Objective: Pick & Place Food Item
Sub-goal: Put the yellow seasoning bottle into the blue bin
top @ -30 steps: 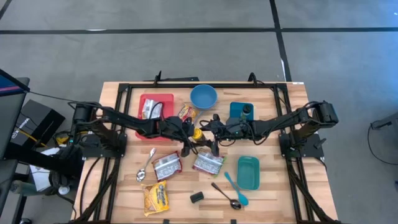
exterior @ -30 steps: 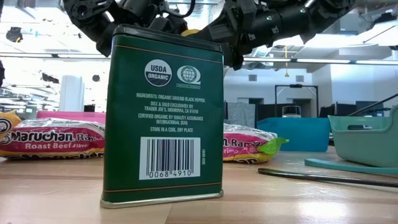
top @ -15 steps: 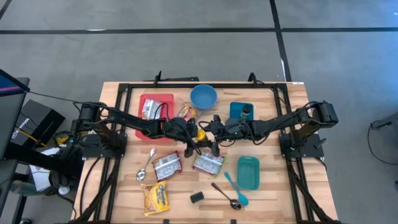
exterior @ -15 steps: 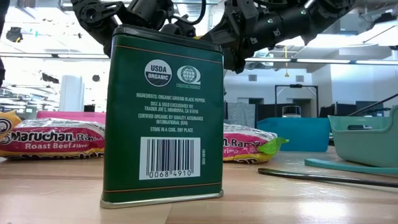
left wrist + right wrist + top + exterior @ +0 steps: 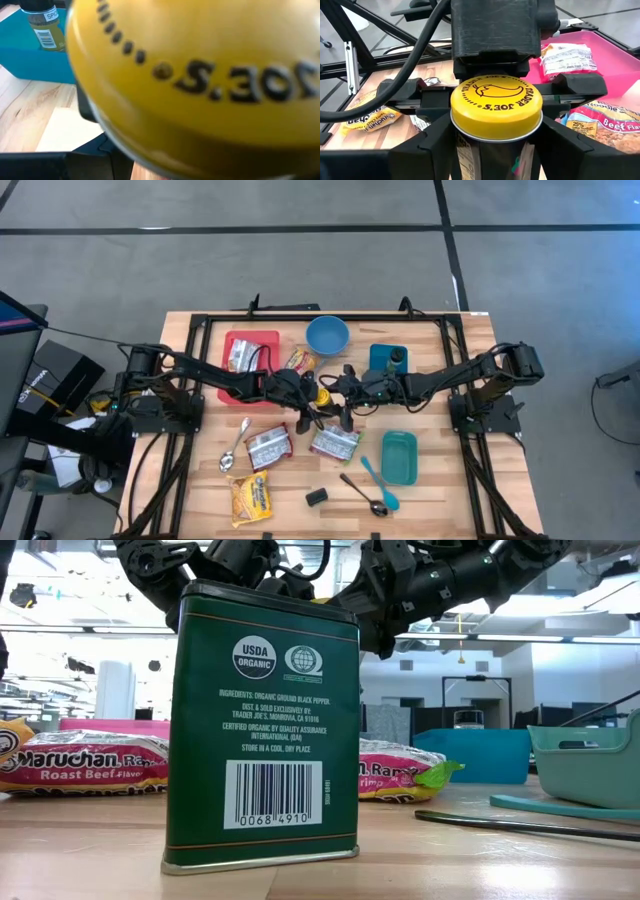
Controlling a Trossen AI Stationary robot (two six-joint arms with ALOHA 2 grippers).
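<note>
The jar (image 5: 496, 107), held by the left hand (image 5: 311, 394) mid-frame, is now also clamped by the right hand (image 5: 329, 392). Release seems due.

Yellow lid (image 5: 496, 106) showing black lettering; dark green tin (image 5: 262, 725) displaying white print beside pink-red ramen packets (image 5: 85, 762).

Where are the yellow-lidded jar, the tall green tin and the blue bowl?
Yellow-lidded jar (image 5: 496, 106): right wrist view, centre of its round lid.
Tall green metal tin (image 5: 265, 735): low view, middle of its label face.
Round blue bowl (image 5: 327, 335): high view, inside of the bowl.
</note>
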